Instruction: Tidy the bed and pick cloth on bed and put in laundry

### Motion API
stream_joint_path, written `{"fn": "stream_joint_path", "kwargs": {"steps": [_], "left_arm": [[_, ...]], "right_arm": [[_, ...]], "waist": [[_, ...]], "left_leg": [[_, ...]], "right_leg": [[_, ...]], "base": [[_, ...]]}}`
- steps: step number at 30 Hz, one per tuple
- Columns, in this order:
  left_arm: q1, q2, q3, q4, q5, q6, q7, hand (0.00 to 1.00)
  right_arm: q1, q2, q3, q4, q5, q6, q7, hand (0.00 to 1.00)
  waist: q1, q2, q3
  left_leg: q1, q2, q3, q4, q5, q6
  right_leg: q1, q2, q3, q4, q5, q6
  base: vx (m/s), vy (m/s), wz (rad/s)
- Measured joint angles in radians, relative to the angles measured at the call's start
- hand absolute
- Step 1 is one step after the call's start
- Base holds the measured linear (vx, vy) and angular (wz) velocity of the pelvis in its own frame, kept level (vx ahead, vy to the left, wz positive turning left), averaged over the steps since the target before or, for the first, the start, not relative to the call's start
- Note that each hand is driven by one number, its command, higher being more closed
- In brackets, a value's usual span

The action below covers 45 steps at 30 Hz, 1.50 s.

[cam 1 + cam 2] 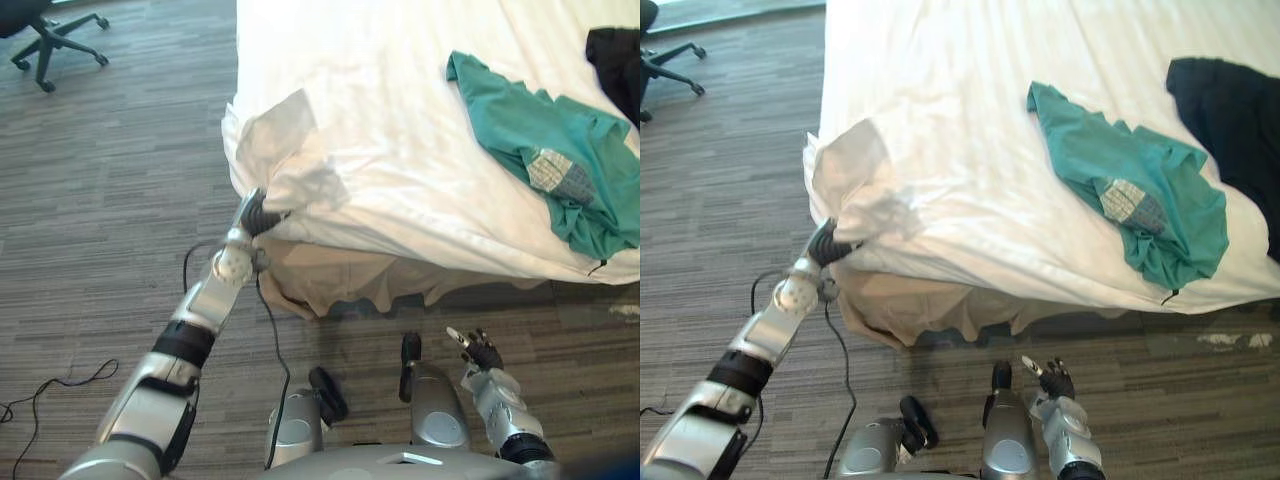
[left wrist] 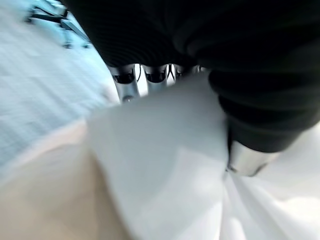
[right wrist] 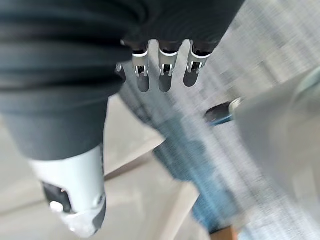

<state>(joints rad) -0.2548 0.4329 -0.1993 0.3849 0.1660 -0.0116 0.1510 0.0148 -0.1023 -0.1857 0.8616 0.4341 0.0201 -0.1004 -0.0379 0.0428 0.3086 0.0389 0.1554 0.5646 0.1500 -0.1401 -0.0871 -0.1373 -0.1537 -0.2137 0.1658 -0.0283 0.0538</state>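
Note:
A white sheet (image 1: 400,100) covers the bed, and its near left corner (image 1: 290,150) is bunched and folded back. My left hand (image 1: 255,215) reaches up to that corner from below. In the left wrist view the sheet (image 2: 160,150) lies between the fingers (image 2: 125,82) and the thumb (image 2: 245,160), pinched. A teal shirt (image 1: 540,160) lies crumpled on the bed's right side. A black garment (image 1: 1230,110) rests past it at the far right. My right hand (image 1: 478,350) hangs low by the floor, fingers (image 3: 162,70) relaxed and holding nothing.
A beige bed skirt (image 1: 340,280) hangs below the mattress edge. An office chair (image 1: 45,35) stands on the striped carpet at the far left. Carpet floor runs along the bed's left side and in front of it.

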Motion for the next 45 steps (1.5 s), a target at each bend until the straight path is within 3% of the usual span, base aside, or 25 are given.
{"fn": "stream_joint_path", "kwargs": {"steps": [8,13,18,22,25,27,31,36,39,45], "left_arm": [[0.219,-0.159,0.043,0.123,0.022,-0.008,0.056,0.00],[0.377,-0.245,0.078,0.364,-0.020,0.051,0.088,0.00],[0.453,-0.282,0.191,0.485,-0.064,0.108,0.086,0.00],[0.483,-0.327,0.311,0.534,-0.065,0.182,0.008,0.00],[0.494,-0.365,0.409,0.551,-0.058,0.206,-0.031,0.00],[0.502,-0.376,0.448,0.551,-0.053,0.198,-0.065,0.00],[0.511,-0.382,0.477,0.552,0.016,0.101,-0.130,0.00],[0.478,-0.379,0.429,0.551,-0.002,-0.005,-0.189,0.00],[0.450,-0.368,0.384,0.551,-0.040,-0.022,-0.189,0.00],[0.434,-0.350,0.314,0.551,-0.068,-0.013,-0.184,0.00]], "right_arm": [[0.041,0.002,-0.042,0.127,0.006,0.010,0.015,0.00],[0.075,0.014,-0.058,0.158,0.012,0.010,0.035,0.00],[0.085,0.025,-0.081,0.158,0.012,0.003,0.053,0.00],[0.099,0.025,-0.083,0.155,0.013,-0.009,0.058,0.00],[0.129,0.046,-0.106,0.149,0.016,-0.012,0.057,0.00],[0.146,0.053,-0.118,0.136,0.028,-0.019,0.058,0.00],[0.157,0.065,-0.117,0.132,0.077,-0.069,0.038,0.00],[0.158,0.085,-0.117,0.093,0.160,-0.157,-0.045,0.00],[0.144,0.084,-0.121,0.085,0.179,-0.233,-0.112,0.00],[0.121,0.084,-0.130,0.032,0.200,-0.367,-0.239,0.00]], "waist": [[-0.001,0.007,-0.070],[0.002,-0.004,-0.105],[0.032,-0.019,-0.126],[0.036,-0.012,-0.146],[0.049,-0.013,-0.154],[0.053,-0.016,-0.161],[0.054,-0.023,-0.171],[0.053,-0.023,-0.182],[0.053,-0.023,-0.182],[0.053,-0.031,-0.187]], "left_leg": [[0.111,-0.025,-0.031,-0.088,0.022,-0.003],[0.146,-0.040,-0.053,-0.132,0.033,-0.001],[0.176,-0.055,-0.057,-0.154,0.041,0.001],[0.206,-0.071,-0.057,-0.204,0.063,0.007],[0.226,-0.077,-0.055,-0.226,0.070,0.009],[0.235,-0.080,-0.055,-0.239,0.074,0.009],[0.243,-0.085,-0.053,-0.247,0.076,0.010],[0.246,-0.085,-0.049,-0.249,0.076,0.010],[0.256,-0.084,-0.044,-0.251,0.075,0.008],[0.258,-0.086,-0.024,-0.248,0.072,0.004]], "right_leg": [[0.169,0.019,-0.038,-0.165,0.055,0.016],[0.209,0.024,-0.051,-0.195,0.060,0.023],[0.242,0.021,-0.064,-0.213,0.066,0.027],[0.252,0.013,-0.067,-0.228,0.075,0.031],[0.263,0.010,-0.072,-0.229,0.076,0.033],[0.269,0.010,-0.074,-0.229,0.076,0.033],[0.274,0.006,-0.075,-0.229,0.076,0.034],[0.280,0.007,-0.072,-0.233,0.076,0.034],[0.283,0.010,-0.067,-0.238,0.077,0.035],[0.282,0.016,-0.044,-0.256,0.090,0.037]], "base": [[0.02,0.002,0.08],[-0.01,-0.005,0.09],[-0.04,0.001,0.04],[-0.07,0.000,0.00],[-0.04,-0.004,-0.02],[-0.04,-0.016,-0.01],[-0.02,-0.007,0.00],[-0.01,-0.014,-0.01],[-0.02,-0.033,-0.07],[-0.01,-0.023,-0.10]]}}
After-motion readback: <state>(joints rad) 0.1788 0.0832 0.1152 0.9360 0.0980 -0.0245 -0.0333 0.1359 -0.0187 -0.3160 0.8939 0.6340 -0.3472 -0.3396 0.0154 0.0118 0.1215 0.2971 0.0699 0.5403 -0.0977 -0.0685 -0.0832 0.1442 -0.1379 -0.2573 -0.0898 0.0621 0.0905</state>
